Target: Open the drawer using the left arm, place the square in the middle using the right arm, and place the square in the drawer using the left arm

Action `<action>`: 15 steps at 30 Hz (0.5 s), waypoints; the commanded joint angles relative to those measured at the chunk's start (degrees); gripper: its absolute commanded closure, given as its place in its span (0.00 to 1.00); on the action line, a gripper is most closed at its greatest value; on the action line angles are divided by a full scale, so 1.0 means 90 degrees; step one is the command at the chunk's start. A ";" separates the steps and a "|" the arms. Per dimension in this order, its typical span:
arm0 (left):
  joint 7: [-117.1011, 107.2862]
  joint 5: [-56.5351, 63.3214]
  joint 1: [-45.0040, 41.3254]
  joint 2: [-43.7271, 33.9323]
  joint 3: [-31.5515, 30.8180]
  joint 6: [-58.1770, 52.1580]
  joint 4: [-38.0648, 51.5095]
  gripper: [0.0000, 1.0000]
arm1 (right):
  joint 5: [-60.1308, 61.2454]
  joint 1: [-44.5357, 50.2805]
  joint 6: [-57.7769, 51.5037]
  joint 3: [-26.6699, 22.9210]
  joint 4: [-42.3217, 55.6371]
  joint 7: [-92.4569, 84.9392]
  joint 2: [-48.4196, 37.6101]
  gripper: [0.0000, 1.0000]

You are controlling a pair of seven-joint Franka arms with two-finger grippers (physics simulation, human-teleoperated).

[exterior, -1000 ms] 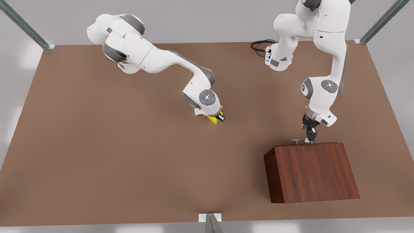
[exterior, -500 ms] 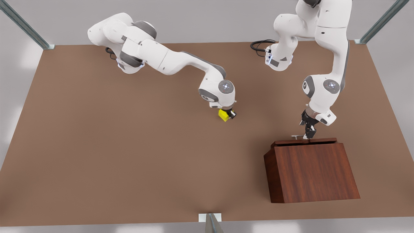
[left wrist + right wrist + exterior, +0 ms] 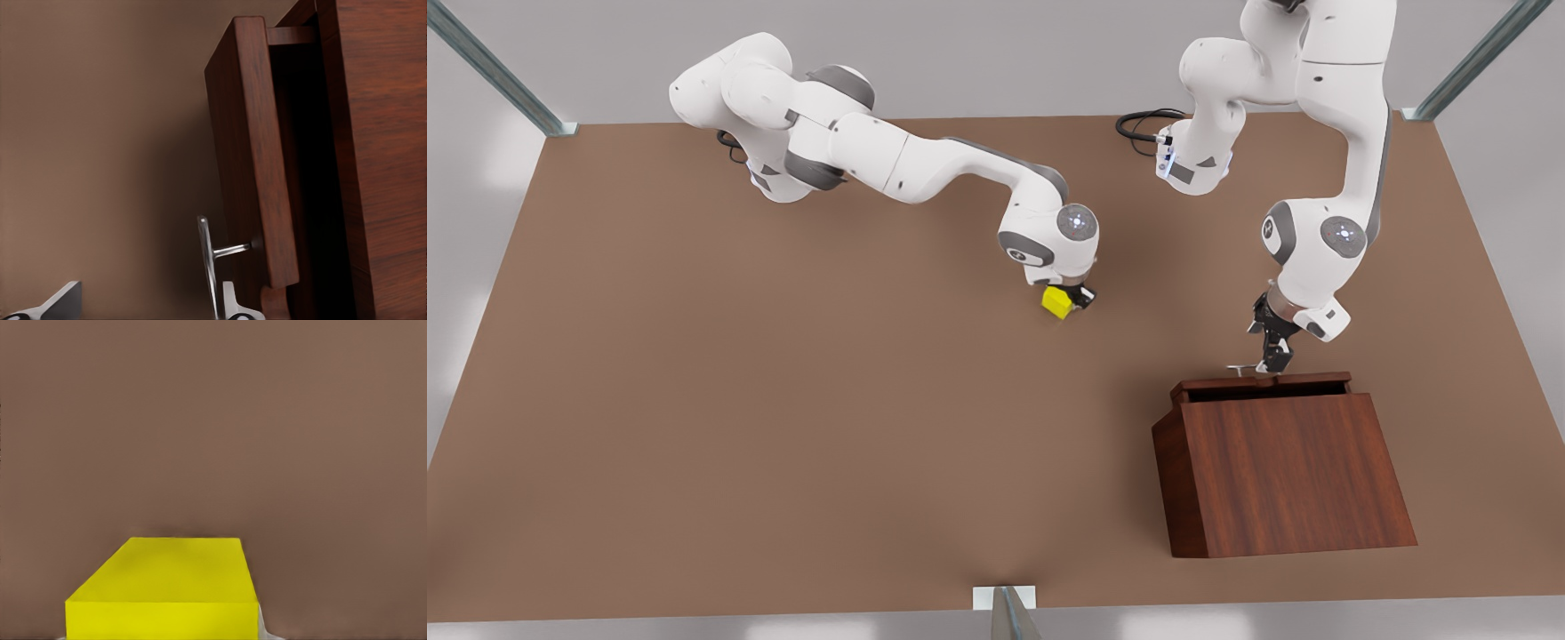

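the left gripper (image 3: 1270, 363) sits at the thin silver bar handle (image 3: 1240, 367) of the shallow drawer (image 3: 1263, 385) of the dark reddish-brown wood-grain cabinet (image 3: 1285, 476), on the front view's right; its fingers (image 3: 230, 303) stand wide apart with the bar between them, near one finger only, and do not pinch it; the drawer stands partly pulled out — a dark gap shows between its front panel and the cabinet body; the right gripper (image 3: 1074, 298), near the centre of the plain matte brown tabletop (image 3: 783, 400), is closed on the small bright yellow cube (image 3: 1057, 302); whether the cube touches the tabletop or hangs just above it cannot be told; cube and cabinet lie well apart.
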 commanded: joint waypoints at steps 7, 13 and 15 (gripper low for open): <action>-0.0098 0.0002 -0.0077 -0.0099 -0.0010 -0.0247 0.0000 0.00 | -0.0055 0.0098 0.0290 0.0069 0.0020 0.0235 0.0182 0.00; -0.0186 0.0012 -0.0155 -0.0197 0.0000 -0.0433 0.0000 0.00 | 0.0091 -0.0351 0.0153 0.0274 0.0040 0.0255 -0.0589 0.00; -0.0186 0.0012 -0.0165 -0.0187 0.0000 -0.0511 -0.0010 0.00 | 0.0267 -0.1160 -0.0003 0.0245 -0.0359 -0.0105 -0.1838 0.00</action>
